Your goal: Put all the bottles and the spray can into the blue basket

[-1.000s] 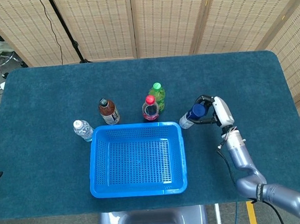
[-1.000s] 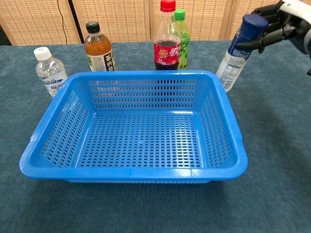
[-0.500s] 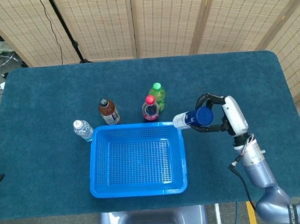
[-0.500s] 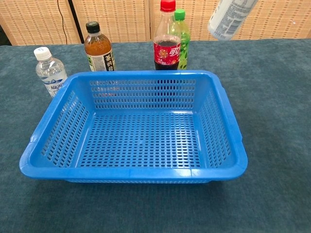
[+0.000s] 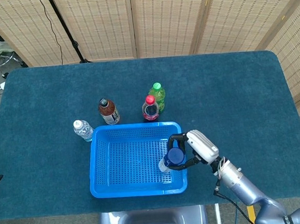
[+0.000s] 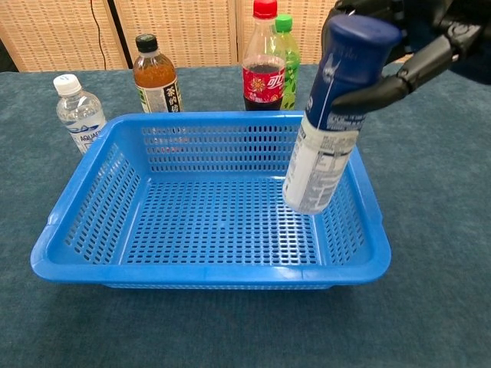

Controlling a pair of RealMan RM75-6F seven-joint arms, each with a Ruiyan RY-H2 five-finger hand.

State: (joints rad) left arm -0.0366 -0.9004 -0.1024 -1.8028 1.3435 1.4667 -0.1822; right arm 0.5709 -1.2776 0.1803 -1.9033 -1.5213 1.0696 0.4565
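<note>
The perforated plastic blue basket [image 6: 84, 195] sits toward the tabletop's [image 5: 231, 85] near edge. Above its right side, the right robot hand [image 5: 190, 149] grips the blue-capped cylindrical spray can [image 6: 330, 115], tilted. Beyond the basket's far rim stand four bottles: clear [image 6: 79, 113], brown [image 6: 154, 75], red-labelled [image 6: 264, 57], green [image 6: 288, 52]. The tabletop is nappy teal cloth; woven screens [image 5: 158, 18] stand behind.

Head view: high above, looking steeply down, far enough to take in whole dark teal carpeted table [image 5: 45, 99]. Chest view: low, close, facing forward across blue perforated plastic basket [image 6: 84, 192]. Shared by both: basket, standing bottles behind it.
</note>
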